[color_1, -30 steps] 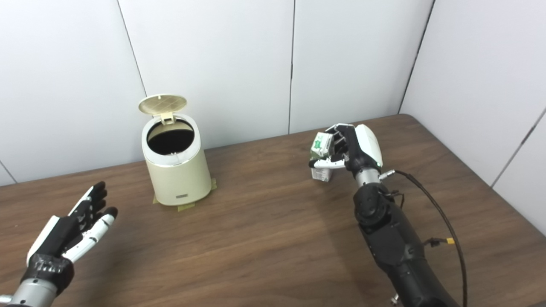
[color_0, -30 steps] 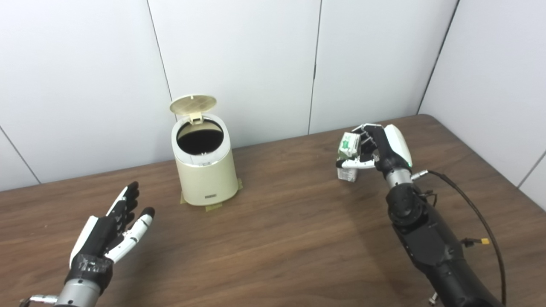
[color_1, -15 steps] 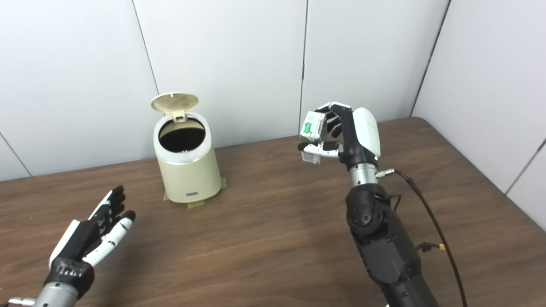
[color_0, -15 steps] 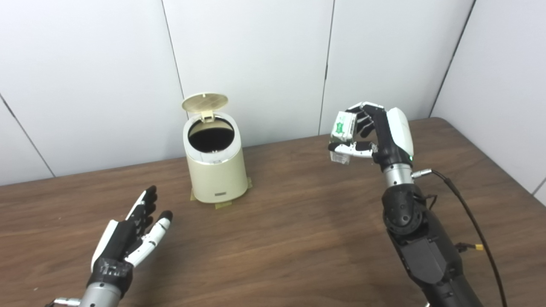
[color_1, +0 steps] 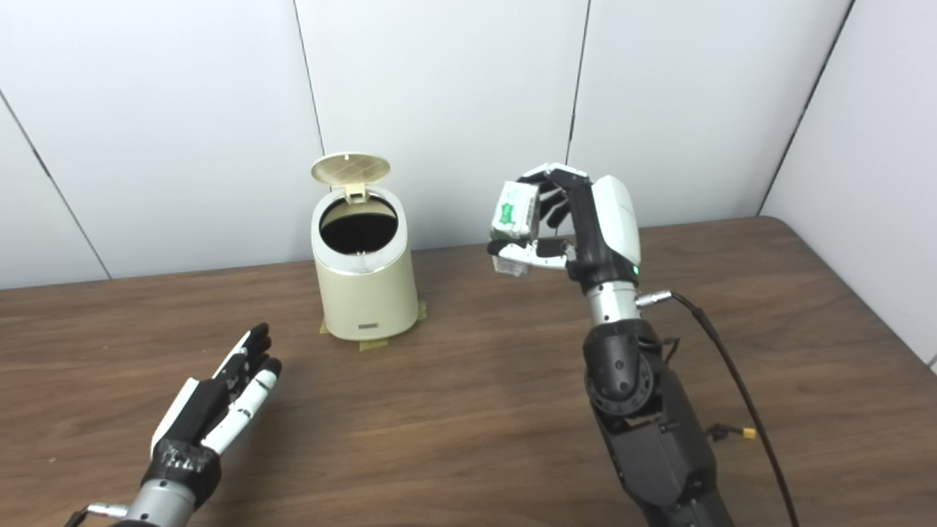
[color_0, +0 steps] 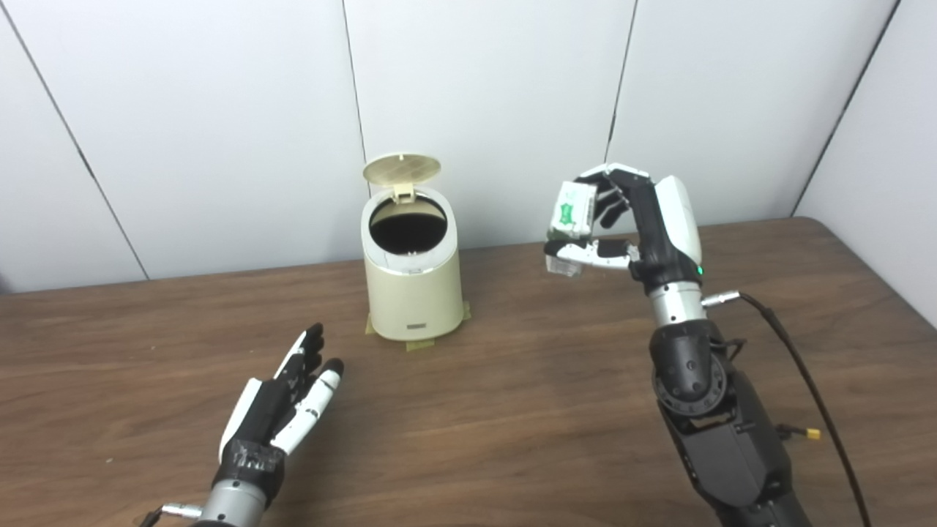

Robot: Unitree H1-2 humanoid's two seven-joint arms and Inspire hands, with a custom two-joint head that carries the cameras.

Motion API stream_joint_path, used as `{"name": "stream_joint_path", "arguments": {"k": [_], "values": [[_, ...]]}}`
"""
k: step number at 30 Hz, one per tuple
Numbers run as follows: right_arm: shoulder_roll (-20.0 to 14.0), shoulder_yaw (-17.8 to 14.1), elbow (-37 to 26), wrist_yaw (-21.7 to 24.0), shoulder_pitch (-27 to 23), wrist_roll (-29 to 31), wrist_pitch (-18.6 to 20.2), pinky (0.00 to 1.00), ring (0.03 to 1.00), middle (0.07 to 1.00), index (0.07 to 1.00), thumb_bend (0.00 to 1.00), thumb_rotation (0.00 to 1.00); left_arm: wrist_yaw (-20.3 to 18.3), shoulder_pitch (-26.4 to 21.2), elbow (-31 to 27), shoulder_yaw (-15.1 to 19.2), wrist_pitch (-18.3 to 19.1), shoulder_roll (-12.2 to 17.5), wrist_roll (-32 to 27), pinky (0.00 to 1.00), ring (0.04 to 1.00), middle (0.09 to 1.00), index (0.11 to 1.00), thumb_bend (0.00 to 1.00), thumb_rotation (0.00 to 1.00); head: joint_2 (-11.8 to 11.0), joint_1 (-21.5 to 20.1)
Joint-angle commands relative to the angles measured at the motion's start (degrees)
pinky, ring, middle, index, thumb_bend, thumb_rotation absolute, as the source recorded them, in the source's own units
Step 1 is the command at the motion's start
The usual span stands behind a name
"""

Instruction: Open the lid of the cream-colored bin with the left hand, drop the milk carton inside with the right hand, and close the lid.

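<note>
Carton (color_0: pixel 572 212) held aloft by right hand (color_0: pixel 635 227), right of open-lidded bin (color_0: pixel 414 293); left hand (color_0: pixel 285 399) empty, fingers spread; next, carry over opening.

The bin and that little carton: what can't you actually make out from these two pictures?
- Inside of the bin: both views show only a dark opening, so any contents are hidden.
- Print on the milk carton: too small to read; the right hand and its fingers cover its far side and lower part.
- Label low on the bin's front: too small in both views.
- Behind the bin: hidden by its body and the raised lid.
</note>
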Motion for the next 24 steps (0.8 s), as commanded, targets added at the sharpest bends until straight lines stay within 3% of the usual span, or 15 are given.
{"name": "stream_joint_path", "arguments": {"k": [1,4,9,15,24], "values": [[0.4,0.0,-2.7,-0.2,-4.3,-1.0,-0.1,0.37,0.401,0.511,0.51,0.5,0.0,1.3,-0.2,-1.6,-0.1,-2.0,-0.4,0.7,1.0,1.0,0.999,1.0,0.31,0.62,-0.1,0.2],[1.5,0.6,-1.7,0.1,-5.9,-0.2,-1.6,0.41,0.403,0.494,0.505,0.5,0.0,2.0,0.8,-1.1,0.1,-3.3,-1.1,0.5,1.0,1.0,0.998,1.0,0.33,0.63,-0.2,0.9],[2.7,1.5,-0.3,1.0,-8.1,0.5,-1.3,0.34,0.394,0.511,0.523,0.5,0.0,3.8,0.9,-0.4,2.0,-5.1,-3.1,-1.3,1.0,1.0,0.996,1.0,0.33,0.61,-0.6,1.7],[4.1,2.3,1.4,1.8,-10.6,0.1,-0.7,0.38,0.395,0.5,0.507,0.5,0.0,4.6,1.0,-0.2,2.7,-6.2,-4.3,-1.6,1.0,1.0,0.999,1.0,0.32,0.62,-1.1,2.8],[5.6,3.9,10.4,0.2,-15.2,2.1,-6.8,0.32,0.387,0.496,0.532,0.49,0.0,6.2,1.2,-0.1,1.5,-7.0,-6.9,-1.1,1.0,1.0,0.985,1.0,0.35,0.59,-1.5,4.6]]}}
